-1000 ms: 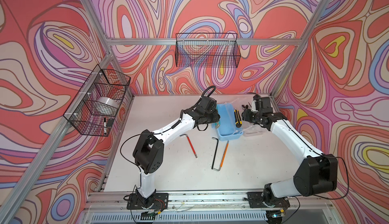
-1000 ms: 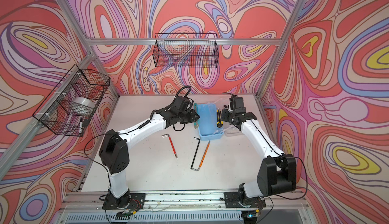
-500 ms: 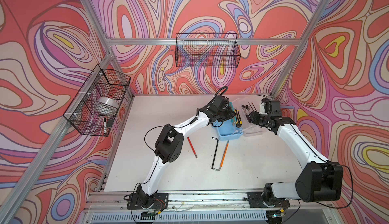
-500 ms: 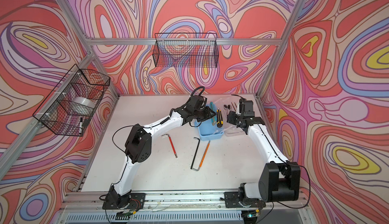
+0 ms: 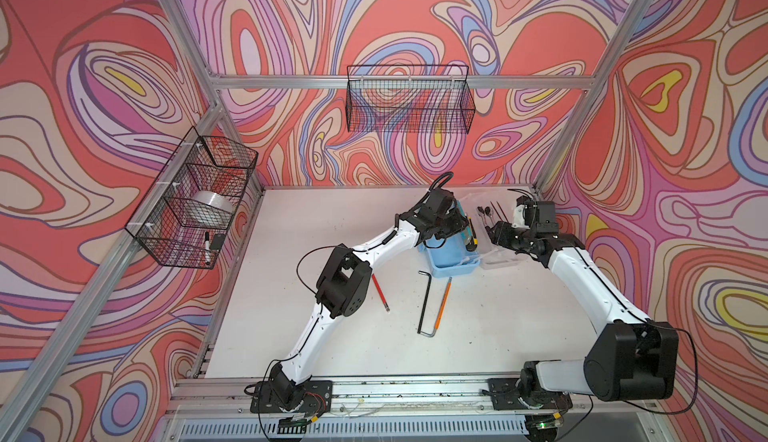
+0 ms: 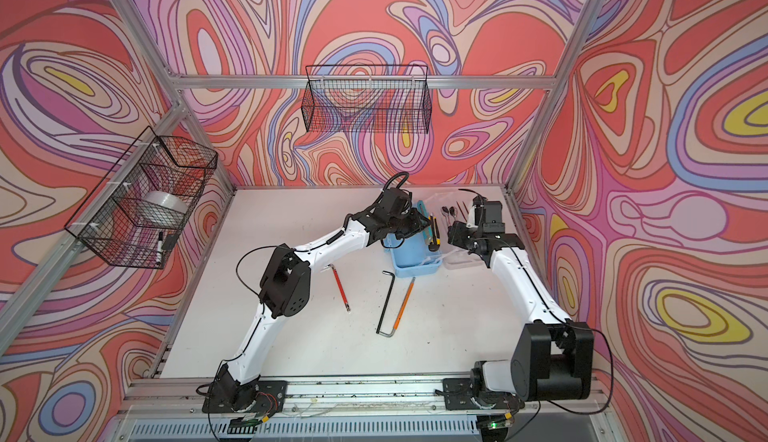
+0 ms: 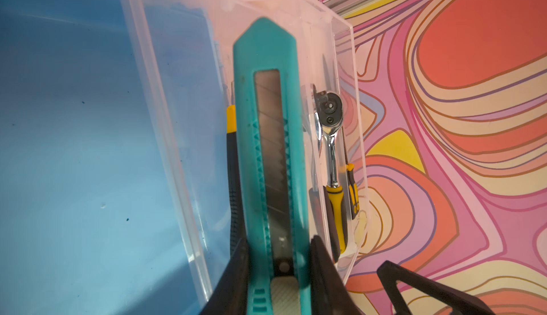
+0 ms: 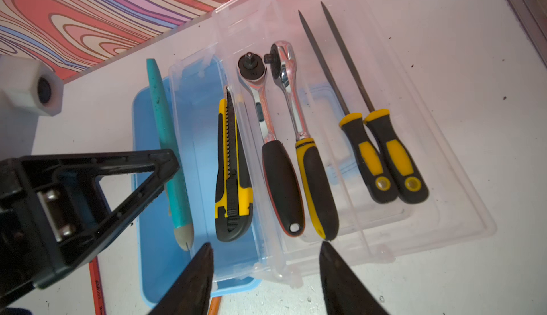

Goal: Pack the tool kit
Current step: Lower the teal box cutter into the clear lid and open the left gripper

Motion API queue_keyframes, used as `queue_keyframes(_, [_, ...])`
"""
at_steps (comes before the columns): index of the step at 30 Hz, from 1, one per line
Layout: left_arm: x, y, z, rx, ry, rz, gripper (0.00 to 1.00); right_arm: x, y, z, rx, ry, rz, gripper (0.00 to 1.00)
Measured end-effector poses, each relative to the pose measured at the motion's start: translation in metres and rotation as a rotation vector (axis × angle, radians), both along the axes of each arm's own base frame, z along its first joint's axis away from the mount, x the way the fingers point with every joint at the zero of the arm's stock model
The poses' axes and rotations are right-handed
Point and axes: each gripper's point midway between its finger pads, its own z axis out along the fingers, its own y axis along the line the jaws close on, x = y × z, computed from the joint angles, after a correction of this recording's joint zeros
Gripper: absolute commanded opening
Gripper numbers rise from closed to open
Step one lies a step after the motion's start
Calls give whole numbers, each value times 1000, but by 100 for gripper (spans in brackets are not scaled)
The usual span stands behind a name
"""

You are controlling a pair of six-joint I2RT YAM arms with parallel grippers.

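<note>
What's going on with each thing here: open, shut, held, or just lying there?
blue case: open.
clear lid: folded flat on the table.
teal cutter: gripped, over the case.
left pincer: shut on teal cutter.
right pincer: open, empty.
yellow cutter: lying in the lid.
ratchets: lying in the lid.
black hex key: loose on the table.

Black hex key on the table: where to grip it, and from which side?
Probably mid-shaft on the black hex key, a little toward the blue case, coming straight down with jaws across it. It lies flat on the table, and the orange-handled tool beside it closes in at the other end.
</note>
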Motion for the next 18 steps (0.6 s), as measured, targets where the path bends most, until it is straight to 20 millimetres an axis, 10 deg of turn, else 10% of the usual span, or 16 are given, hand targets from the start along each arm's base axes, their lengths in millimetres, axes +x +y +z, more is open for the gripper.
queue_keyframes(9, [-1, 2, -24, 54, 47, 2, 15, 0, 0, 1, 2, -2, 1, 59])
queue_keyframes(18, [-3, 2, -22, 64, 52, -8, 47, 0, 0, 0, 2, -1, 1, 58])
